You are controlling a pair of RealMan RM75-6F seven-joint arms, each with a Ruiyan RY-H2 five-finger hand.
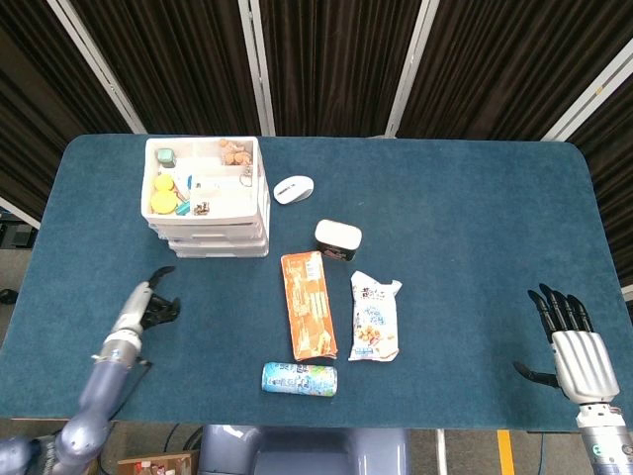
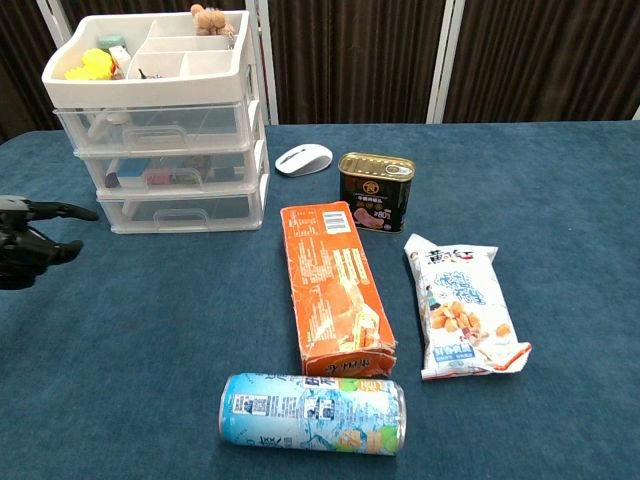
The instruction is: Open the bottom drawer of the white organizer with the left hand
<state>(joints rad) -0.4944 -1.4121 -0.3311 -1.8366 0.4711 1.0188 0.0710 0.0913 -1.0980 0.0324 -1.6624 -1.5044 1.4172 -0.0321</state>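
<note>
**Left hand near organizer, bottom drawer shut**

Left hand (image 1: 146,305): over the table (image 1: 475,218) at its left-front area, in front of and to the left of the white organizer (image 1: 208,198), not touching it. In chest view it enters from the left edge, one finger pointing out toward the organizer, rest partly curled; holds nothing. Exact finger spread hard to judge from head view, as the hand is seen edge-on.

White organizer: rear-left of table, three clear-front drawers stacked under an open top tray w/ small items (yellow, green, brown bits). Bottom drawer (image 2: 182,211): flush w/ the two above, closed, handle facing front. Contents of bottom drawer not legible.

Centre of table: white mouse (image 1: 294,189) just right of organizer; dark tin can (image 1: 337,238) in front of and to the right of the mouse. Orange box (image 1: 309,304) lies flat, long axis front-to-back, near end torn. Snack bag (image 1: 376,316) lies flat just beside the box on its right, apart from it. Blue drink can (image 1: 300,379) on its side in front of the box, near the front edge.

Right hand (image 1: 576,344): front-right corner of table, fingers straight and apart, thumb out to the side, holding nothing. Not seen in chest view.
</note>
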